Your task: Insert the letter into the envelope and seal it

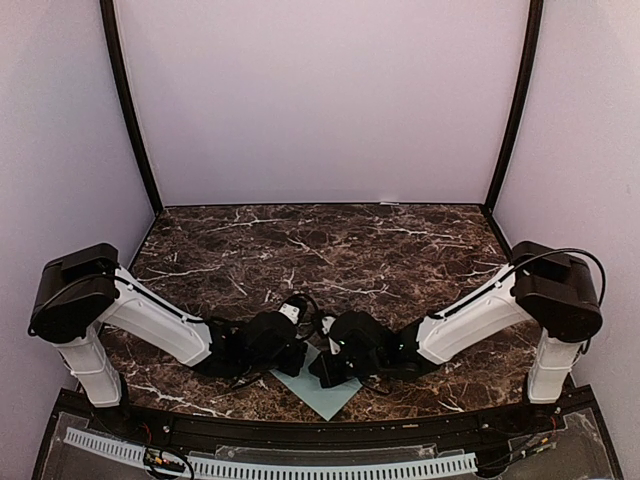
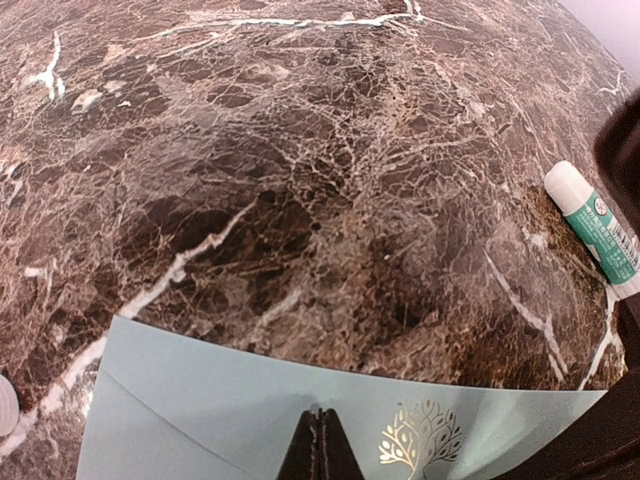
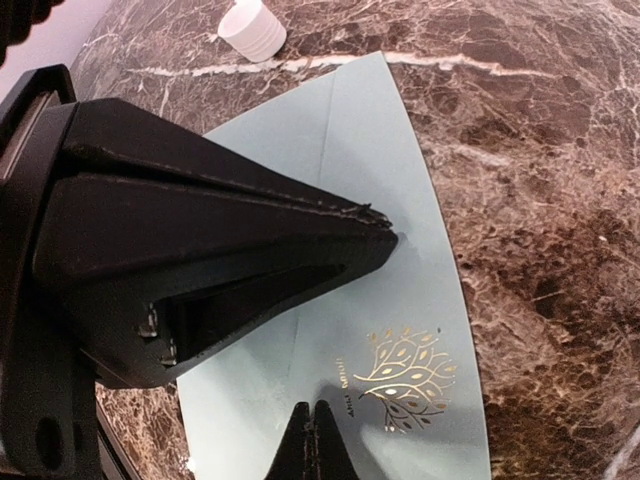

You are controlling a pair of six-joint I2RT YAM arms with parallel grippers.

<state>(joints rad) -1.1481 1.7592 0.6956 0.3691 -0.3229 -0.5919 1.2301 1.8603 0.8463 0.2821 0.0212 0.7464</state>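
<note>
Where the dark brown marble-patterned table meets its curved near edge, the pale teal-green rectangular paper envelope lies flat, one corner pointing toward the arm bases. Its face carries a gold foil tree emblem with a line of tiny gold lettering beside it (too small to read), and faint diagonal flap seams cross the paper. The left end effector is clenched, fingers pressed together with nothing between them, tips at the envelope's face. The right end effector is likewise clenched and empty, over the envelope just beside the emblem. Farther out on the table lie a white glue stick with a green label (print unreadable) and a small ribbed white cap, both apart from the envelope.
</note>
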